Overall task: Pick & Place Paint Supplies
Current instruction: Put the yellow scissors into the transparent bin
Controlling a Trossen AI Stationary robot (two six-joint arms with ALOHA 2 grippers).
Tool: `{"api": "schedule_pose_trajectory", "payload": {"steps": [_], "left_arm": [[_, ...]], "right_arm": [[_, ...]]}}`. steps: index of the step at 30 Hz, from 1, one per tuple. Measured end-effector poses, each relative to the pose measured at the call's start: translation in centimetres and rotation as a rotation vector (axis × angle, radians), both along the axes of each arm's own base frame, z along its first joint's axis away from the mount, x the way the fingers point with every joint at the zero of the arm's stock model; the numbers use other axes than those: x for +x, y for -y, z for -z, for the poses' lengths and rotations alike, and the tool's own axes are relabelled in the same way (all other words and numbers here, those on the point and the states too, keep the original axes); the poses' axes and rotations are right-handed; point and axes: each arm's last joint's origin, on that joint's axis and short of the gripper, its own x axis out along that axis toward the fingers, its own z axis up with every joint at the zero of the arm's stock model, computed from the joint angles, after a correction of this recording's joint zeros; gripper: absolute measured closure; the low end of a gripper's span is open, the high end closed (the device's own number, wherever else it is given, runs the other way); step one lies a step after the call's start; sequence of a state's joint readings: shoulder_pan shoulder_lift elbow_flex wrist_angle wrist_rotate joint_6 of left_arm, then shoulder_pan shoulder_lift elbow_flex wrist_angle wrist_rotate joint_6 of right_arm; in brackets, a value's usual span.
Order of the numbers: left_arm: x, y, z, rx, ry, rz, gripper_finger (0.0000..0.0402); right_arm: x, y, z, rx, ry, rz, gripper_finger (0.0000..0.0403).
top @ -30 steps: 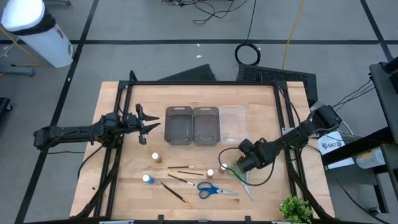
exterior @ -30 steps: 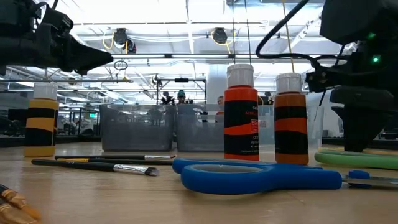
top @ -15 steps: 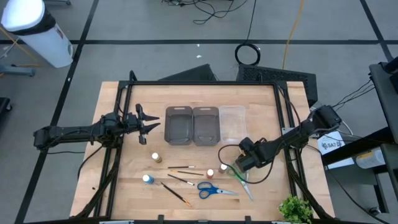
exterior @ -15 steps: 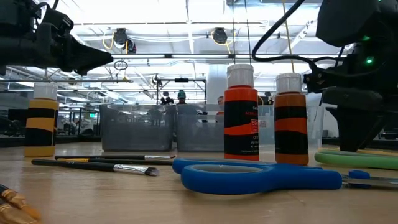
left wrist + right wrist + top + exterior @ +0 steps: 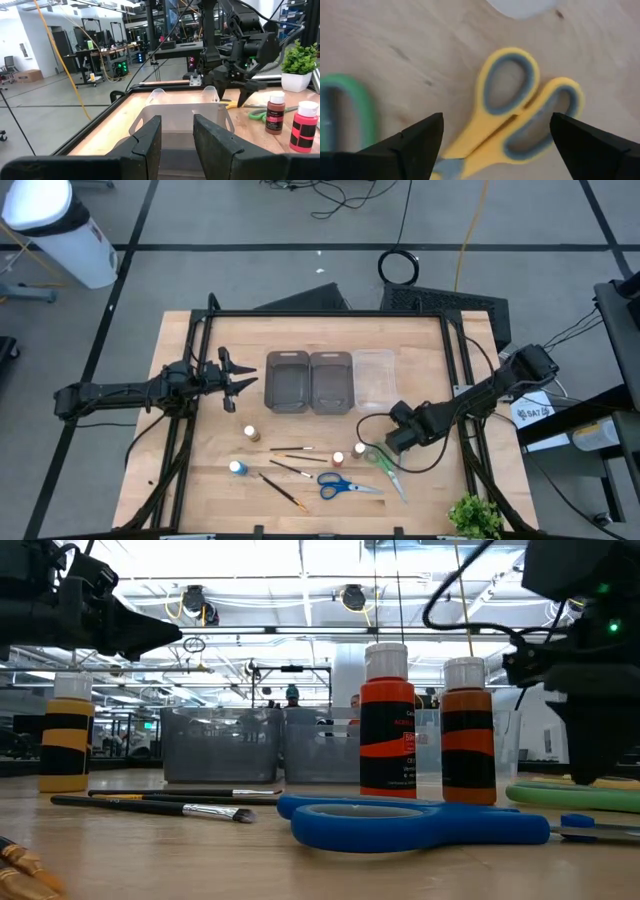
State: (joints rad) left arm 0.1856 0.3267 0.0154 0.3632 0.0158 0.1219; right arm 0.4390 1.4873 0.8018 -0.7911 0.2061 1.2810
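Observation:
My right gripper is open and hangs over the yellow-handled scissors, which lie flat on the table; its fingers stand on either side of the handles, clear of them. The green scissors lie beside it, and the blue scissors are nearer the table's near edge. The brown, blue, red-orange and yellow bottles stand upright. Thin brushes lie between them. My left gripper waits, open, left of the trays.
Two grey trays and a clear tray sit in a row at the table's middle. A black frame runs round the table. A small green plant stands at the near right corner. A cable loops beside my right gripper.
My right gripper has shifted a little toward the table's right edge, staying open above the scissors. Nothing on the table has moved.

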Motion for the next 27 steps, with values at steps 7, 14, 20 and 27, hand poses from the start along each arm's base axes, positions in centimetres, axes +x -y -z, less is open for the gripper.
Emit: {"api": "schedule_pose_trajectory", "payload": {"steps": [7,14,20,27], "left_arm": [[0.0,0.0,0.0,-0.002,0.0,0.0,0.0277],[0.0,0.0,0.0,-0.003,-0.001,0.0,0.0277],[0.0,0.0,0.0,-0.003,0.0,0.0,0.0277],[0.0,0.0,0.0,-0.003,0.0,0.0,0.0277]], "right_arm": [[-1.3,0.5,-0.5,0.007,-0.11,0.094,0.0046],[-1.9,0.8,0.4,0.002,-0.113,0.1,0.0046],[-1.8,1.1,0.6,0.027,-0.122,0.088,0.0045],[-0.9,1.3,0.4,0.112,-0.08,-0.013,0.0045]]}}
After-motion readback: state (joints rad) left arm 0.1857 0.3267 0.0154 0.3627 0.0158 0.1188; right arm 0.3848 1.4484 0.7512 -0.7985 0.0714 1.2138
